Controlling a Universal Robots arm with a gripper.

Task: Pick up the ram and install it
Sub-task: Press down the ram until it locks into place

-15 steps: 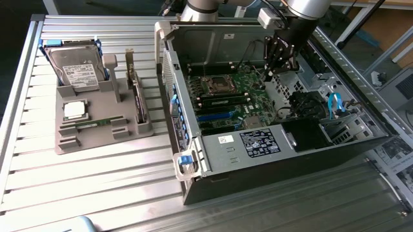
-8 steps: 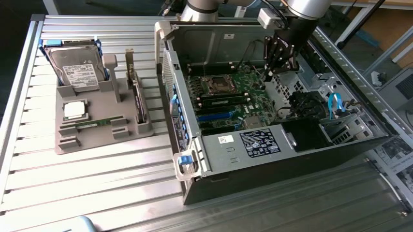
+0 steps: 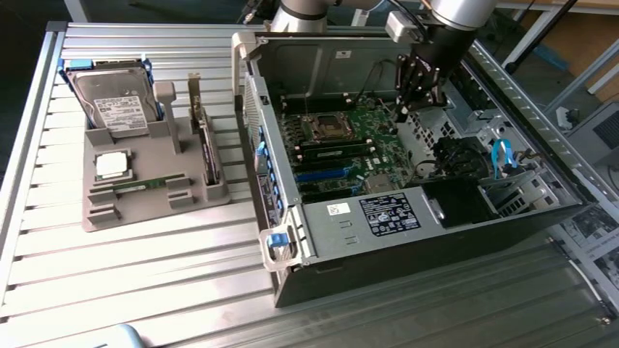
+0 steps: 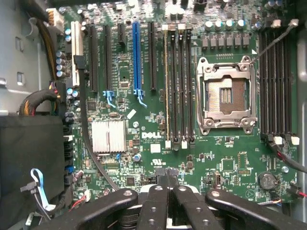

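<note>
A robotics lab: opened computer case (image 3: 406, 217) and parts holder (image 3: 145, 181) on an aluminium-slat bench (image 3: 145, 275).

I see an open computer case (image 3: 416, 217) lying on a slatted metal table (image 3: 145, 290), its green motherboard (image 4: 158, 143) showing an empty processor socket (image 4: 226, 96) and a blue slot (image 4: 136, 57). On the exterior view's left sits a grey holder tray (image 3: 145, 196) carrying a hard drive (image 3: 116, 101) (label up) and what looks like a square silver chip (image 3: 112, 164).
</note>
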